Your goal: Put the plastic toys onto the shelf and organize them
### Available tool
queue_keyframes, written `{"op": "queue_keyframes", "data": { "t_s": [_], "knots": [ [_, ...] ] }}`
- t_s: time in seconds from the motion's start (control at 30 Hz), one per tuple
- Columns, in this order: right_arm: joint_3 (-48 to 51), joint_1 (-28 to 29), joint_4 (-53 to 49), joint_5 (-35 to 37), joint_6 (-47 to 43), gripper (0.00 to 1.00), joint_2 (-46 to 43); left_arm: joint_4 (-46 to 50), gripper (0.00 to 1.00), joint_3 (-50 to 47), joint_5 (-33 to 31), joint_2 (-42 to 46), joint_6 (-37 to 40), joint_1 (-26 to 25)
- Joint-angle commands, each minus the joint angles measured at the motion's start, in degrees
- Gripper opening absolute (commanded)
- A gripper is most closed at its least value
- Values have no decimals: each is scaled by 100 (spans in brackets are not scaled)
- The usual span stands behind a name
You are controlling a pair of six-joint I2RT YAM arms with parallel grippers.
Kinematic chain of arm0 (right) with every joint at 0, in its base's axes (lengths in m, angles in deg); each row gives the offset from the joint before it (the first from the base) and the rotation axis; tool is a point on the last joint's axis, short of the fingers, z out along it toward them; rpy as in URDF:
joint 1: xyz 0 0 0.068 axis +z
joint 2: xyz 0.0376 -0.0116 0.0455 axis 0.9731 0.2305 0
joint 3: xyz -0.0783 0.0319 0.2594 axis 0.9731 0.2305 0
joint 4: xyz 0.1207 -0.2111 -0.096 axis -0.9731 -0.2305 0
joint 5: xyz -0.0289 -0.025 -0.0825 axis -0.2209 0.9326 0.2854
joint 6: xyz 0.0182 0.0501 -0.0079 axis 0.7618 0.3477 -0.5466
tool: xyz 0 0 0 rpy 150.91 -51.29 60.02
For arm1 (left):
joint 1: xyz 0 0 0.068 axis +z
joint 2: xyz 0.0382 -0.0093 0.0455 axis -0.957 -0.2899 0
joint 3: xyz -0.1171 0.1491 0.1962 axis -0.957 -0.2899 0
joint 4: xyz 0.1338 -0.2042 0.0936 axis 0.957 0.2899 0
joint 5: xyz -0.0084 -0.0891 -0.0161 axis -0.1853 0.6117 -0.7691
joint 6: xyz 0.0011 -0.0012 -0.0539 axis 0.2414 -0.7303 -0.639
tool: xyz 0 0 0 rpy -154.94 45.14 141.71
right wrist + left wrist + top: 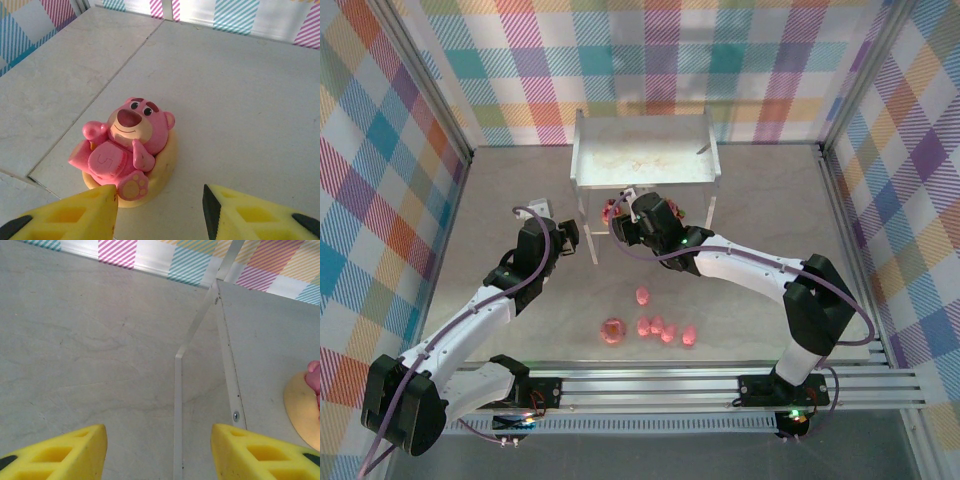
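Plaid-walled cell point(410, 110): pink bear figure point(125, 145) sits on lower tier of white shelf point(610, 135), likely light, rigid, slick, best pinched across its yellow base point(162, 172); right gripper point(159, 200) open beside it, left gripper point(159, 440) open, empty.

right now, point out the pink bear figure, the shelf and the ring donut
pink bear figure point(131, 122): right wrist view, its face
shelf point(620, 135): top external view, bare top panel
ring donut point(604, 331): top external view, its left side

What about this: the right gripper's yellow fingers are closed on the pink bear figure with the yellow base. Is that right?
No. The right wrist view shows the right gripper open, nothing between its yellow fingers; the pink bear figure sits free on its yellow base beyond them.
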Motion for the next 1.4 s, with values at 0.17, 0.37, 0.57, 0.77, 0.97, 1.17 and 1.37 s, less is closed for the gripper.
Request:
{"op": "queue_keyframes", "data": {
  "t_s": [0.17, 0.37, 0.57, 0.77, 0.97, 1.17, 1.37],
  "knots": [
    [-76, -69, -51, 143, -3, 50, 19, -163, 57, 194, -47, 3, 7, 89],
    [32, -71, 135, -107, -89, 50, -79, -162, 57, 230, -28, -37, 12, 94],
    [403, -83, 665, -506, -309, 60, -432, -108, 58, 258, -54, -37, 26, 90],
    [524, -96, 667, -499, -419, 60, -756, -84, 58, 216, -27, 87, 75, 81],
    [812, -96, 353, -1192, -654, 59, -1579, 353, 58, 224, -2, 534, 123, -57],
    [1267, -96, -382, -743, -621, 59, -2797, 942, 58, 473, -240, 706, 114, -855],
    [1409, -96, -1092, 88, -504, 57, -3962, 934, 58, 646, -428, 409, -45, -1789]
  ]
}}
